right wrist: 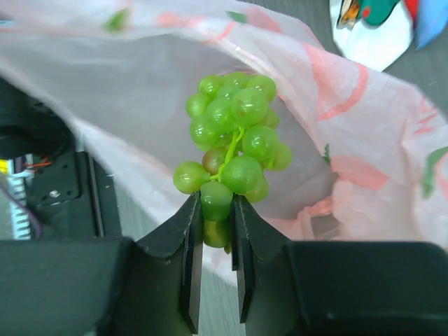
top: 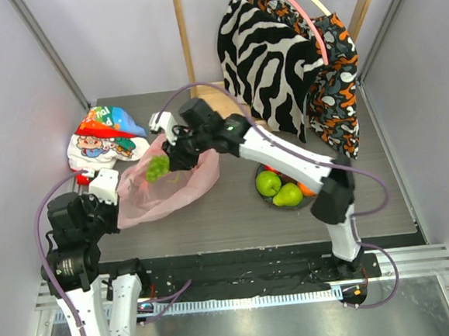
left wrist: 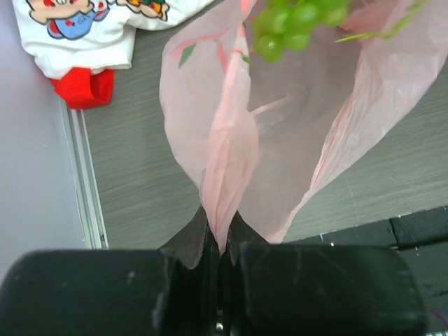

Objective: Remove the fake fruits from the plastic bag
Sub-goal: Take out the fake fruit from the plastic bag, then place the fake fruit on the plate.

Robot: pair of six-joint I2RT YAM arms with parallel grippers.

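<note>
- Top external: the right gripper (top: pixel 162 163) is closed on the green grape bunch (top: pixel 158 168), which it holds just above the mouth of the pink plastic bag (top: pixel 181 192).
- The right arm reaches from its base far across to the left, with the wrist bent down over the bag.
- The left gripper (top: pixel 108 186) sits at the bag's near-left edge, its arm folded close to its base.
- A green apple (top: pixel 268 183), a green pear (top: pixel 289 195) and an orange (top: pixel 307 188) lie together in a dark bowl, right of the bag.
- Left wrist: the left gripper (left wrist: pixel 220 236) is clamped tight on a gathered fold of the bag (left wrist: pixel 210 133), and the mouth spreads open beyond it.
- The cartoon-printed bag (left wrist: pixel 84 31) lies at the upper left.
- Right wrist: the right gripper (right wrist: pixel 215 210) pinches the lowest grapes of the bunch (right wrist: pixel 234 126), with the fingers nearly together.
- The bunch stands up over the open bag (right wrist: pixel 364 147).
</note>
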